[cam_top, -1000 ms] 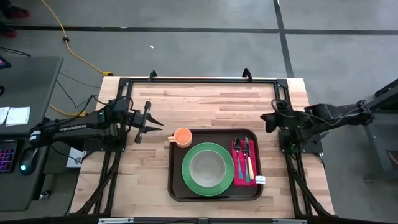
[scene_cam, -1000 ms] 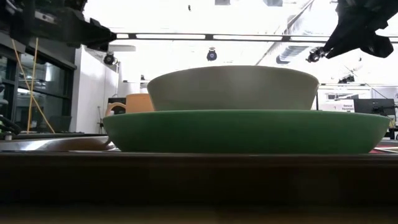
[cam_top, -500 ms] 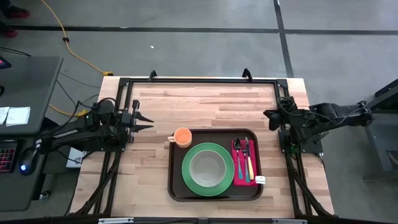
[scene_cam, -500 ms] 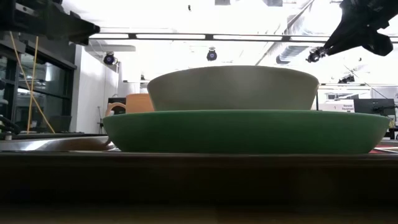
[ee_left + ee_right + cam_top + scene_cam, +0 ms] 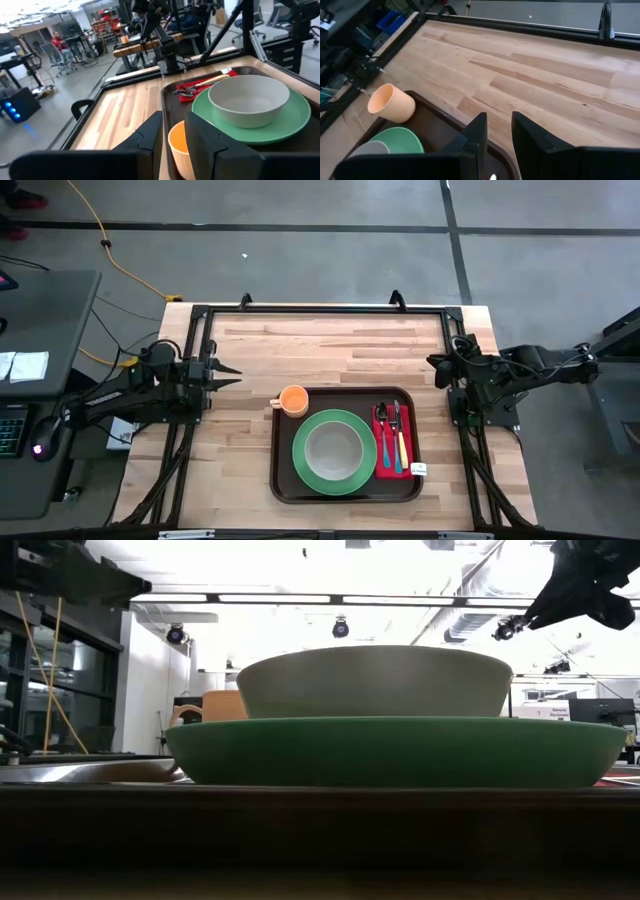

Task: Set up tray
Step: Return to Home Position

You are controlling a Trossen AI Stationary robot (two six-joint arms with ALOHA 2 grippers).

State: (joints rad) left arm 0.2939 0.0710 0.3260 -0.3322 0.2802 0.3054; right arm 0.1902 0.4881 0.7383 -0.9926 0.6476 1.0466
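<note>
Left pincer (image 5: 228, 373) has drawn back from cup (image 5: 293, 399) to left edge of surface (image 5: 330, 345); slightly spread, empty. Right pincer (image 5: 437, 363) at right edge, slightly spread, empty. Tray (image 5: 281, 465) front-centre, holding plate (image 5: 335, 416), bowl (image 5: 335, 450), cutlery (image 5: 397, 435). Setup looks complete.

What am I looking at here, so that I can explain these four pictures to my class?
Two dark robot arms work at a wooden table. One picture looks straight down, one looks level across the table, and two come from cameras on the arms' wrists. The left gripper and the right gripper hang at the table's sides, fingers apart, holding nothing. On the brown tray are a green plate with a bowl on it, an orange cup at one corner, and cutlery on a red napkin.
</note>
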